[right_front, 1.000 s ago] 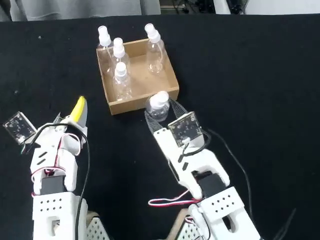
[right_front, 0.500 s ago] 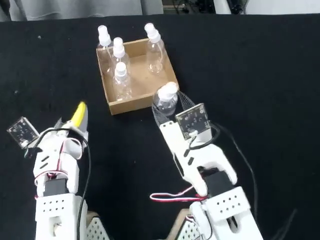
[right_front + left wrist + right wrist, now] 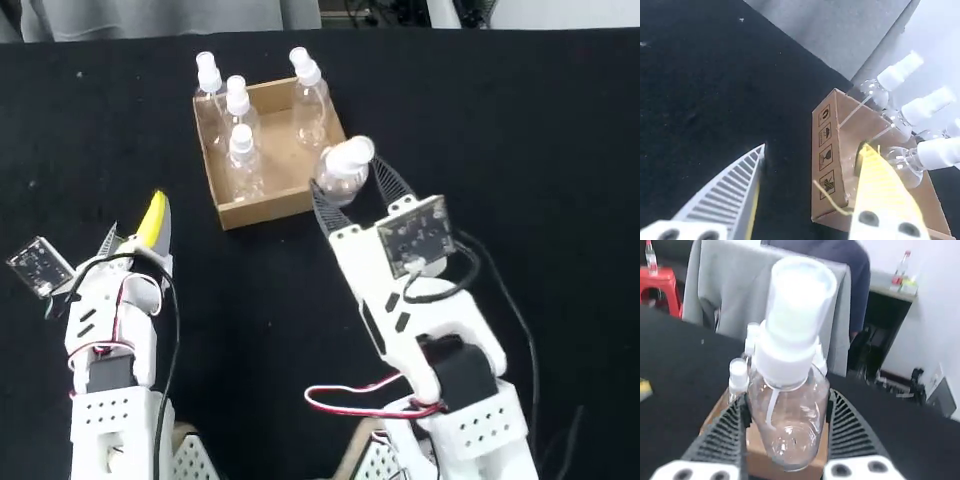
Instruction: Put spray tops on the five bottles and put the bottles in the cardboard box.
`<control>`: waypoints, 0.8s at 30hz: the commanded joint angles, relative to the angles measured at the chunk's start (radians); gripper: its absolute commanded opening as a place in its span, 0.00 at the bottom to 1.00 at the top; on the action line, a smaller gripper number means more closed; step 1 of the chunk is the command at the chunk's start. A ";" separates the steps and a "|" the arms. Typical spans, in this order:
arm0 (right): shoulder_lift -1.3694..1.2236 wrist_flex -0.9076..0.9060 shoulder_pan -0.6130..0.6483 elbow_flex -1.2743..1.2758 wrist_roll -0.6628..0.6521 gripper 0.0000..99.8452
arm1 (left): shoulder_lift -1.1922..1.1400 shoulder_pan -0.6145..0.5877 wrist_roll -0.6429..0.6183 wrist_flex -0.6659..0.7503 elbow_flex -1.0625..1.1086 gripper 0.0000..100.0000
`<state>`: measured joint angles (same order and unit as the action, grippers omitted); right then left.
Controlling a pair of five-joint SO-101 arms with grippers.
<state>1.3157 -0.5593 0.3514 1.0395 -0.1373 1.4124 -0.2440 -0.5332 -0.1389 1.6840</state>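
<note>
Near left, the left gripper [image 3: 130, 235] sits over the black table [image 3: 520, 150], well short of the cardboard box [image 3: 270, 207]. Its own wrist view shows the grey and yellow fingers [image 3: 880, 195] spread wide with nothing between them. Past them stands the box's left wall [image 3: 827, 155].

To the right and a little farther, the right gripper [image 3: 347, 180] is clamped on a clear bottle [image 3: 340, 188] that wears a white spray top [image 3: 355, 152]. From above, this bottle overlaps the box's near right corner. The right wrist view adds that the ribbed fingers [image 3: 725, 435] press the bottle's body [image 3: 790, 435] from both sides. The bottle's base shows whole just above that picture's bottom edge. From above the base is hidden under the bottle itself, so I cannot tell whether it hangs inside or outside the wall.

Inside the box stand four capped bottles [image 3: 243, 160]: one mid-left, two in the far left corner, one in the far right corner. Their clear bodies are hard to trace against the cardboard. Bare floor shows in the near right part of the box, just beside the held bottle. Open black table runs right of the box and beyond it to the far edge.
</note>
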 commanded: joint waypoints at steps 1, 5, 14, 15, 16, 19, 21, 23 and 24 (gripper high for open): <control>0.021 -0.003 -0.015 -0.119 0.002 0.03 | 0.014 -0.004 0.002 0.018 0.025 0.27; -0.022 -0.003 -0.015 -0.189 0.003 0.03 | 0.014 -0.005 0.002 0.009 0.025 0.27; -0.292 0.006 -0.015 -0.344 0.006 0.03 | 0.014 -0.005 0.002 0.009 0.025 0.27; -0.321 0.006 -0.015 -0.361 0.006 0.03 | 0.014 -0.005 0.002 0.009 0.025 0.27; -0.351 0.006 -0.015 -0.377 0.006 0.03 | 0.014 -0.005 0.002 0.009 0.025 0.27; -0.435 0.009 -0.018 -0.418 0.006 0.03 | 0.014 -0.005 0.002 0.009 0.025 0.27; -0.483 0.040 -0.020 -0.432 0.006 0.03 | 0.014 -0.005 0.002 0.009 0.025 0.27; -0.526 0.078 -0.021 -0.437 0.006 0.03 | 0.014 -0.005 0.002 0.009 0.025 0.27; -0.544 0.097 -0.021 -0.437 0.006 0.03 | 0.012 -0.005 0.002 0.009 0.025 0.27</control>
<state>0.8140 -0.5363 0.3483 0.6790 -0.1373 1.4124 -0.2440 -0.5332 -0.1389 1.6840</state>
